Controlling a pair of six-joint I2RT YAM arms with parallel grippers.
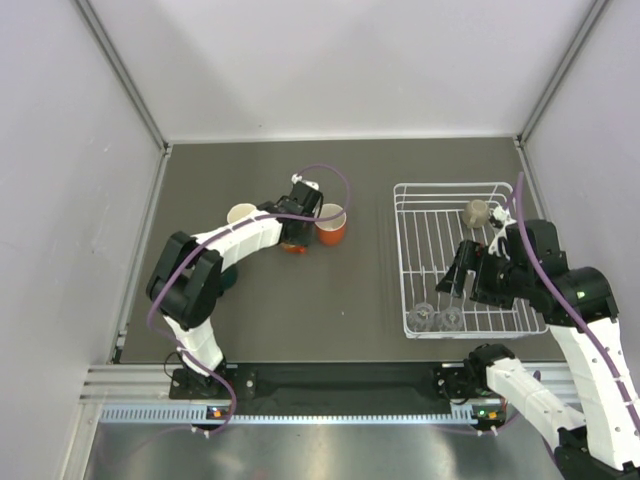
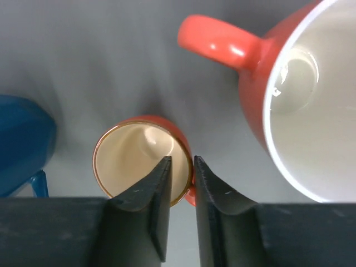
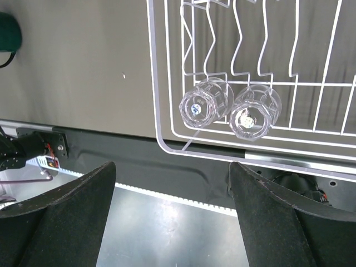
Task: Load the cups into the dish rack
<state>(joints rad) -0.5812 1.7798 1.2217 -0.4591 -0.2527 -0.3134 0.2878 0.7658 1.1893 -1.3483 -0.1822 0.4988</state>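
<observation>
My left gripper (image 2: 181, 161) is shut on the wall of the tiny orange cup (image 2: 130, 158), one finger inside it and one outside. The cup stands on the table beside the large orange mug (image 2: 300, 105); a blue mug (image 2: 22, 142) is at the left edge. From above, the left gripper (image 1: 297, 238) covers most of the tiny cup (image 1: 294, 248), next to the orange mug (image 1: 331, 224). Two clear glasses (image 3: 206, 103) (image 3: 256, 111) lie in the near end of the dish rack (image 3: 153, 83). My right gripper (image 3: 172, 167) hangs open and empty above that end.
A pale mug (image 1: 241, 214) stands just behind my left arm, and a dark cup (image 1: 229, 279) sits partly under it. A dull brownish cup (image 1: 478, 211) lies at the rack's (image 1: 400, 250) far end. The dark green cup (image 3: 8, 33) shows left of the rack. White walls enclose the table.
</observation>
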